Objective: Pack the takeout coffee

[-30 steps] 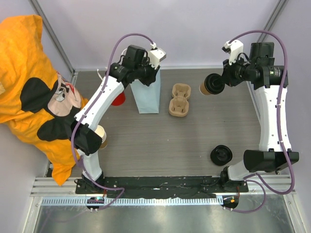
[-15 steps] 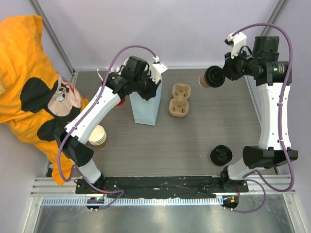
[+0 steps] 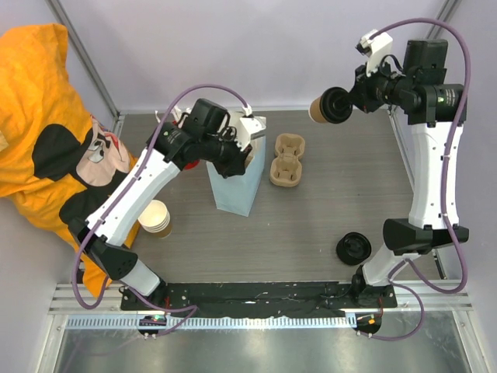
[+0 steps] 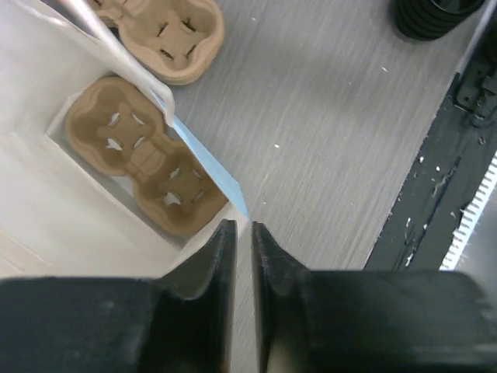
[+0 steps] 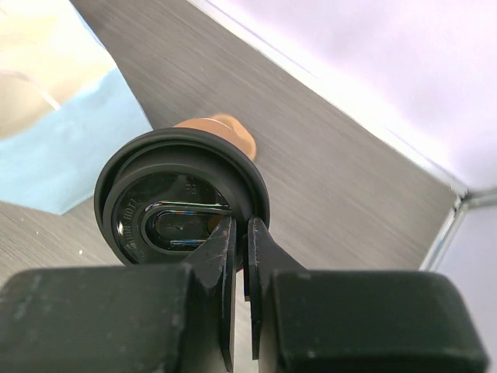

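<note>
The takeout coffee [image 3: 320, 109], a tan cup with a black lid, hangs in the air over the table's far right, lying on its side. My right gripper [image 3: 349, 99] is shut on the rim of its lid [image 5: 182, 194], with the tan cup body [image 5: 221, 128] behind. My left gripper [image 3: 247, 148] is shut on the top rim of the pale blue paper bag [image 3: 233, 190], which stands open at mid-table. In the left wrist view the gripper [image 4: 239, 229] pinches the bag's edge [image 4: 206, 159], and a brown cup carrier [image 4: 144, 155] lies inside. The bag also shows in the right wrist view [image 5: 70, 148].
A second brown cup carrier [image 3: 286, 161] lies right of the bag, also in the left wrist view [image 4: 167, 35]. A stack of loose black lids [image 3: 353, 249] sits near right. Lidless paper cups [image 3: 155, 217] stand at the left. An orange cloth [image 3: 46, 116] drapes the left edge.
My right gripper has lifted the coffee up. My left gripper has pulled the bag's rim nearer, and the bag has shifted toward the near side.
</note>
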